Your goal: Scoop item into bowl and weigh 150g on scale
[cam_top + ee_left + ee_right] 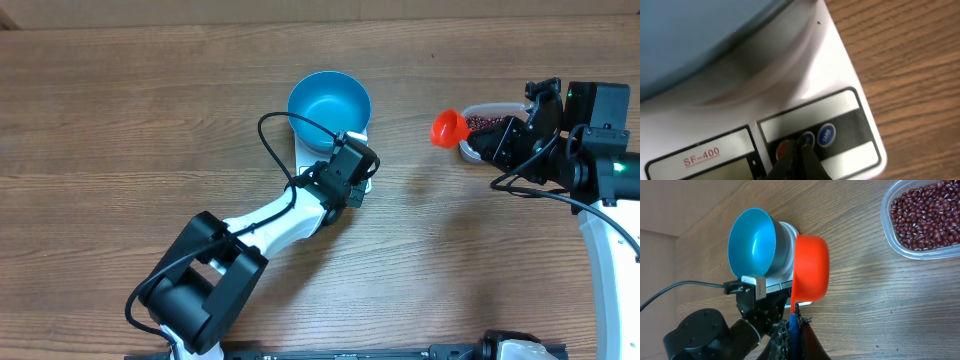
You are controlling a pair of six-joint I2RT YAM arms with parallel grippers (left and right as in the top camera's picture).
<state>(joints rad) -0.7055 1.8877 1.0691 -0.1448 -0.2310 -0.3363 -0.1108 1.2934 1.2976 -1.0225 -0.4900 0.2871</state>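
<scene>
Barely begun: the empty bowl [329,98] sits on the scale [830,75] just ahead of the closed left gripper [802,145] touching its buttons [826,135], while the right gripper [795,315] clamps an empty-looking orange scoop [810,270], the beans [925,215] unscooped in the tub [920,255] beside it

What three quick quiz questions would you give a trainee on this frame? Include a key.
1. True or false: the bowl sits on the scale.
2. The right gripper holds: A) the orange scoop B) the bowl C) nothing.
3. Which part of the scale is the shut tip of the left gripper at?
Key: 1 true; 2 A; 3 its buttons.
</scene>
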